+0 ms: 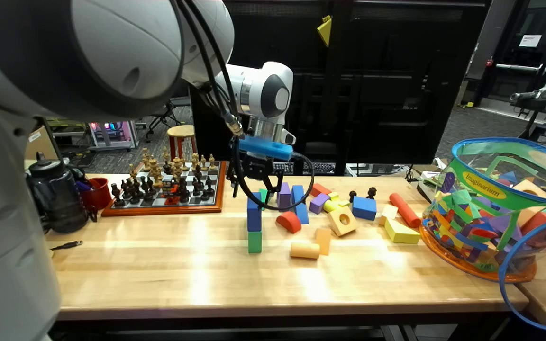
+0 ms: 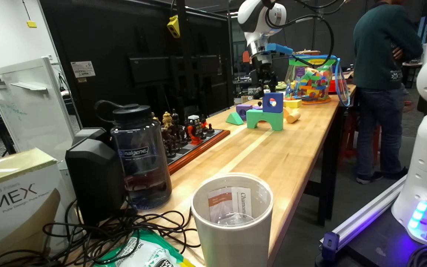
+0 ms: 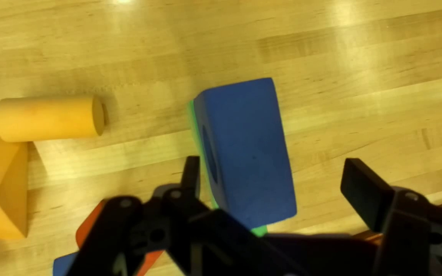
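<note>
My black gripper [image 1: 254,186] is open and empty, pointing down near the top of a blue block [image 1: 254,215]. The blue block has a round hole and stands on one end of a green arch block [image 2: 263,115]. In the wrist view the blue block [image 3: 251,153] shows between the spread fingers [image 3: 272,168], with a gap on both sides. The green arch is mostly hidden under it there. In an exterior view the gripper [image 2: 268,83] is just above and behind the blue block [image 2: 272,109]. An orange cylinder [image 3: 48,119] and a red half-round block [image 1: 288,221] lie nearby.
Several loose blocks lie beyond, including a yellow wedge [image 1: 402,232] and a red cylinder [image 1: 404,210]. A clear bag of blocks [image 1: 479,189] stands at one end. A chessboard [image 1: 218,201], a dark bottle [image 2: 139,148] and a white cup [image 2: 232,241] are toward the other end.
</note>
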{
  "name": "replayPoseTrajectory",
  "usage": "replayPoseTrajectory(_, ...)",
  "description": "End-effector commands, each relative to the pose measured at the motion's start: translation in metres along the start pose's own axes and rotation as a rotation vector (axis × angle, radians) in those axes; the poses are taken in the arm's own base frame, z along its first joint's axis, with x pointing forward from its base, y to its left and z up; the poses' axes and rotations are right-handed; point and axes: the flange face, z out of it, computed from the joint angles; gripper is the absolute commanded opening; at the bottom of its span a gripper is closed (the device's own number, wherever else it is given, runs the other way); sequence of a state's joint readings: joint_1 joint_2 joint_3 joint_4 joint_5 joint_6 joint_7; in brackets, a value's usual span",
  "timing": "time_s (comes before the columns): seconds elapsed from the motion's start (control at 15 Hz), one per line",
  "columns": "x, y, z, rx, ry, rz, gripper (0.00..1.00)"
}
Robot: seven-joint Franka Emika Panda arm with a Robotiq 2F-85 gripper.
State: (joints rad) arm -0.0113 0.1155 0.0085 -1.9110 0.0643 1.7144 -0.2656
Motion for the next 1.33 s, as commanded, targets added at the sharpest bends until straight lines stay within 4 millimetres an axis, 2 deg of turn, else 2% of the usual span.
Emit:
replayPoseTrajectory(0.0,0.0,0.0,0.0,-0.001,-0.005,-0.008,0.98)
replayPoseTrajectory(0.53,-0.013,-0.001,-0.008,-0.015,0.013,-0.001,1.0)
replayPoseTrajectory(0.93,-0.03,-0.004,-0.026,-0.04,0.047,0.013,1.0)
replayPoseTrajectory(1.27,-0.035,-0.005,-0.039,-0.074,0.055,0.015,1.0)
